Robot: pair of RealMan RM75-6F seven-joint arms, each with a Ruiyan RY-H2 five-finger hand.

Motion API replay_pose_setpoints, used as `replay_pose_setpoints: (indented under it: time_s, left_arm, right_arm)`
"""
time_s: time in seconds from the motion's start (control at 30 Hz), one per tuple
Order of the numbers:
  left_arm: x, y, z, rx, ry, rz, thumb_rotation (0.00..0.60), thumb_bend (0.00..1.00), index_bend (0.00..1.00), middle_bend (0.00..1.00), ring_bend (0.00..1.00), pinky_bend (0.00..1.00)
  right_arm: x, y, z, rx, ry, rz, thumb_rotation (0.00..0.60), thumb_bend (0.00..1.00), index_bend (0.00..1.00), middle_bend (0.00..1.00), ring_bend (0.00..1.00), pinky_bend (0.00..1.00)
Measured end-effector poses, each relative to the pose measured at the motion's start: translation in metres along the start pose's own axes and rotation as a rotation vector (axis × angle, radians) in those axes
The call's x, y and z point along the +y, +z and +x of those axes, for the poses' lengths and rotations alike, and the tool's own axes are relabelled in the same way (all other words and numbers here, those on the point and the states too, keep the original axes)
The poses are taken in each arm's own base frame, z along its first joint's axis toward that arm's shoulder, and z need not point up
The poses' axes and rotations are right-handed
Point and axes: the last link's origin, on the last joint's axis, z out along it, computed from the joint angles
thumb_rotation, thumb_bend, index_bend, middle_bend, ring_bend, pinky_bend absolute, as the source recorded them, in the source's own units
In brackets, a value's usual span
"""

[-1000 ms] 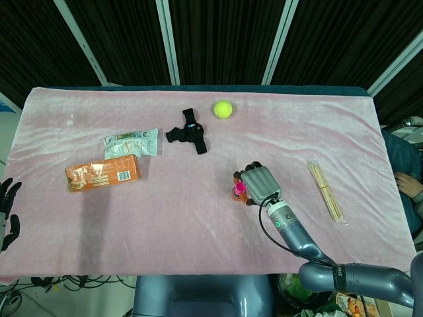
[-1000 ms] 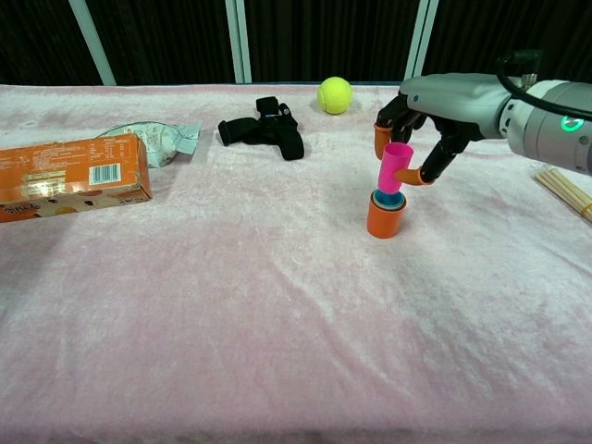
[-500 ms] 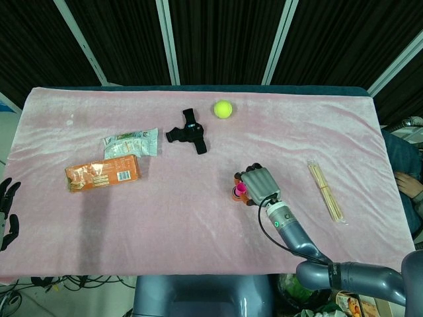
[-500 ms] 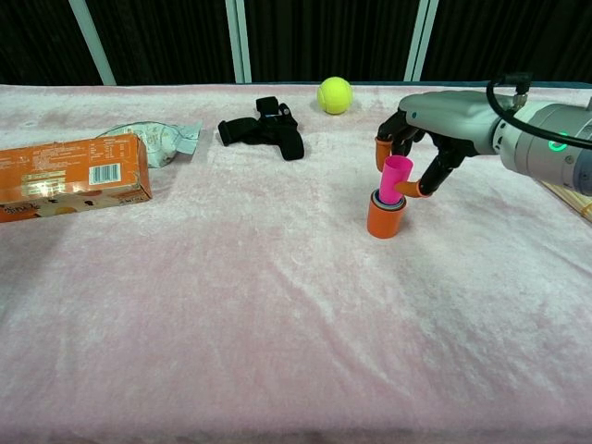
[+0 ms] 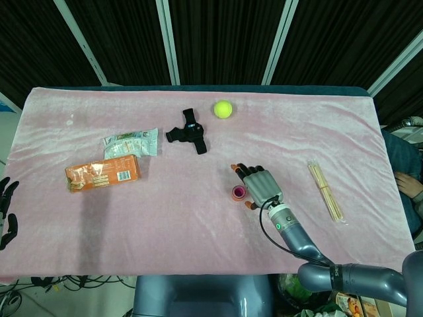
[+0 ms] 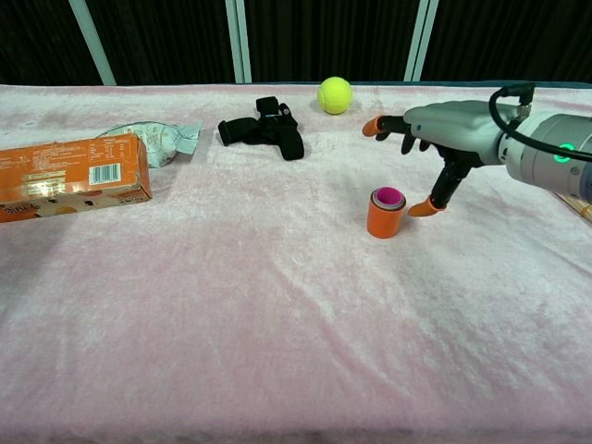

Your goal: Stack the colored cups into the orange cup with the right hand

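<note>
The orange cup (image 6: 385, 218) stands upright on the pink cloth with the pink cup (image 6: 388, 196) nested inside it, only the pink rim showing. In the head view the stack (image 5: 238, 193) shows just left of my right hand (image 5: 260, 187). My right hand (image 6: 435, 132) hovers to the right of and slightly above the cups, fingers spread and holding nothing; its thumb tip (image 6: 423, 208) hangs close beside the orange cup. My left hand (image 5: 6, 211) sits off the table's left edge, empty, fingers apart.
A yellow tennis ball (image 6: 334, 94) and a black strap clip (image 6: 268, 129) lie behind the cups. An orange box (image 6: 71, 176) and a clear snack packet (image 6: 153, 139) sit at the left. A bundle of wooden sticks (image 5: 325, 190) lies at the right.
The pink cup has dropped fully into the orange cup. My right hand has let go of it, spread its fingers and drawn slightly right.
</note>
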Motion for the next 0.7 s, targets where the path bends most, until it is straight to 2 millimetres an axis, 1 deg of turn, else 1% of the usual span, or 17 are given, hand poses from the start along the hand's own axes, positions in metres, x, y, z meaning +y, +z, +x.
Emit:
replay_pose_setpoints:
  time_s: [0.07, 0.17, 0.27, 0.33, 0.5, 0.67, 0.7]
  left_arm:
    - [0.000, 0.000, 0.000, -0.001, 0.000, -0.001, 0.600, 0.71, 0.05, 0.01, 0.00, 0.01]
    - [0.001, -0.001, -0.001, -0.006, -0.001, -0.004, 0.600, 0.71, 0.05, 0.01, 0.00, 0.01]
    - [0.002, -0.001, 0.000, -0.004, -0.005, -0.009, 0.600, 0.71, 0.05, 0.01, 0.00, 0.01]
    - [0.003, -0.001, 0.001, 0.002, -0.013, -0.012, 0.600, 0.71, 0.05, 0.01, 0.00, 0.01]
    - [0.004, -0.001, 0.003, 0.018, -0.024, -0.023, 0.600, 0.71, 0.05, 0.01, 0.00, 0.01]
    - [0.008, -0.001, 0.004, 0.035, -0.030, -0.046, 0.600, 0.71, 0.05, 0.01, 0.00, 0.01]
    - [0.008, -0.002, 0.005, 0.042, -0.031, -0.048, 0.600, 0.71, 0.05, 0.01, 0.00, 0.01]
  right_arm:
    - [0.005, -0.004, 0.006, 0.022, 0.003, -0.013, 0.600, 0.12, 0.09, 0.08, 0.19, 0.21]
    - [0.019, -0.015, 0.018, 0.059, 0.006, -0.038, 0.600, 0.12, 0.09, 0.08, 0.19, 0.21]
    - [0.040, -0.032, 0.028, 0.094, 0.019, -0.080, 0.600, 0.12, 0.09, 0.08, 0.19, 0.21]
    - [0.057, -0.048, 0.032, 0.123, 0.038, -0.123, 0.600, 0.12, 0.09, 0.08, 0.19, 0.21]
    - [0.090, -0.090, 0.029, 0.209, 0.068, -0.234, 0.600, 0.12, 0.09, 0.08, 0.19, 0.21]
    - [0.113, -0.133, 0.023, 0.319, 0.078, -0.334, 0.600, 0.12, 0.07, 0.07, 0.19, 0.21]
    - [0.118, -0.146, 0.020, 0.346, 0.068, -0.356, 0.600, 0.12, 0.07, 0.07, 0.19, 0.21]
